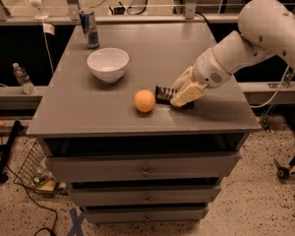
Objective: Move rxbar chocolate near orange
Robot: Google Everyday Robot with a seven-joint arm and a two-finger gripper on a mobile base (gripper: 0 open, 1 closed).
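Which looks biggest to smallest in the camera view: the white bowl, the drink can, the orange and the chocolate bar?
1. white bowl
2. drink can, though it stands farthest back
3. orange
4. rxbar chocolate, unsure against the orange: the gripper, just right of the orange, holds it and hides part

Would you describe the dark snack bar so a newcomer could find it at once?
Start at the grey cabinet top; near its front edge sits a small round orange fruit. Close beside it, the robot's pale two-finger gripper grips a flat dark brown-black wrapped snack bar. Unlike the white bowl and tall blue-silver can, it is flat and dark.
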